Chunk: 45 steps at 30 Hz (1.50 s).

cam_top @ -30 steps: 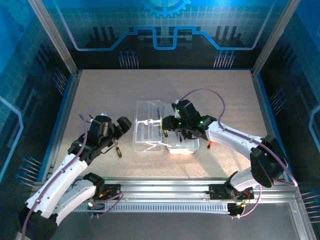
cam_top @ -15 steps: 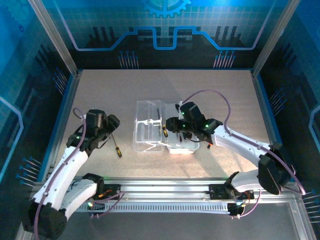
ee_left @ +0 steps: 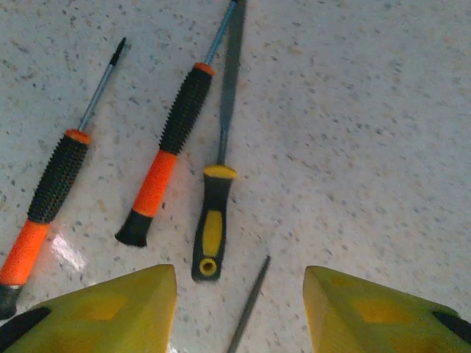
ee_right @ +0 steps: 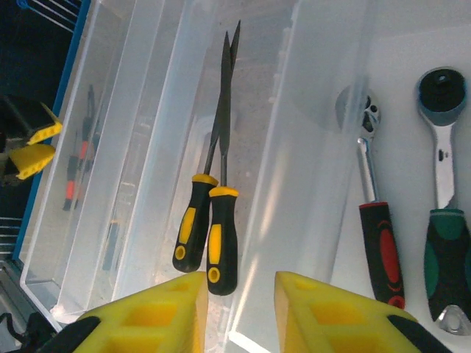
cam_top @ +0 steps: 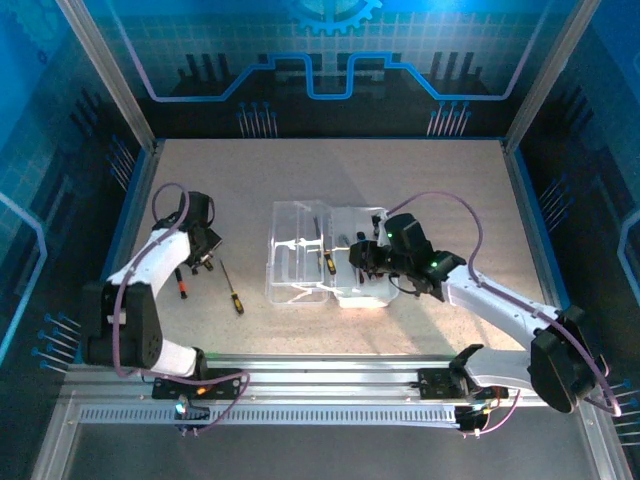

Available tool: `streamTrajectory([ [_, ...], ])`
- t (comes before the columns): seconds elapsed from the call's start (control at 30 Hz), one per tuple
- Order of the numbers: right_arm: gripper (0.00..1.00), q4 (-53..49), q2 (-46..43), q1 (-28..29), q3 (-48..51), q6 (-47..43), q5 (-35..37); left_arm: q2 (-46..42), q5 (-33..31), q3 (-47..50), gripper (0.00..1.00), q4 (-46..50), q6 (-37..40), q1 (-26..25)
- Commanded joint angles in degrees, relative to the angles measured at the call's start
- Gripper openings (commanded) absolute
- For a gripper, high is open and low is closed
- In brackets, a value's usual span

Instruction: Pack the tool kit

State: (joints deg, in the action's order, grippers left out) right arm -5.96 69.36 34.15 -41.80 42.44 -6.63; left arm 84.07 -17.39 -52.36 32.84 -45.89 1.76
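Yellow jaws part-open, empty: left gripper [ee_left: 239, 294] above screwdrivers [ee_left: 184, 110] on the counter [ee_left: 360, 147], right gripper [ee_right: 239, 288] above the case [ee_right: 132, 147].

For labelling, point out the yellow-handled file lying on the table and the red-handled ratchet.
yellow-handled file [ee_left: 211, 220], left wrist view, on its handle.
red-handled ratchet [ee_right: 382, 254], right wrist view, on its handle.

Left gripper [ee_left: 239, 312] and right gripper [ee_right: 239, 301] hang down, jaws parted.
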Motion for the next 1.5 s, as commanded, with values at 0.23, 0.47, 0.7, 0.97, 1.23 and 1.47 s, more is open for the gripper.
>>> streamTrajectory([
  [0.23, 0.31, 3.1, -4.9, -5.5, 3.4, 0.6, -5.6, 13.7, -2.8, -7.6, 0.42, 0.9, 5.9, 1.6],
  [0.47, 0.31, 3.4, -5.3, -6.9, 4.4, 0.9, -6.3, 14.9, -1.9, -7.3, 0.42, 0.7, 5.4, 2.0],
  [0.7, 0.31, 3.2, -5.5, -7.6, 3.6, 1.0, -7.2, 17.8, 0.7, -7.1, 0.31, -0.7, 4.1, 2.1],
  [0.97, 0.32, 1.8, -7.0, -9.0, 3.5, 1.3, -7.3, 17.0, 3.4, -4.9, 0.31, -4.7, 3.6, 2.1],
  [1.23, 0.31, 0.8, -7.4, -9.2, 2.3, 1.7, -7.6, 14.4, 5.2, -5.4, 0.15, -6.3, 8.1, 2.1],
  [1.47, 0.31, -1.9, -8.2, -9.2, 0.8, 1.4, -7.0, 6.4, 9.0, -6.8, 0.14, -5.2, 10.8, 0.9],
])
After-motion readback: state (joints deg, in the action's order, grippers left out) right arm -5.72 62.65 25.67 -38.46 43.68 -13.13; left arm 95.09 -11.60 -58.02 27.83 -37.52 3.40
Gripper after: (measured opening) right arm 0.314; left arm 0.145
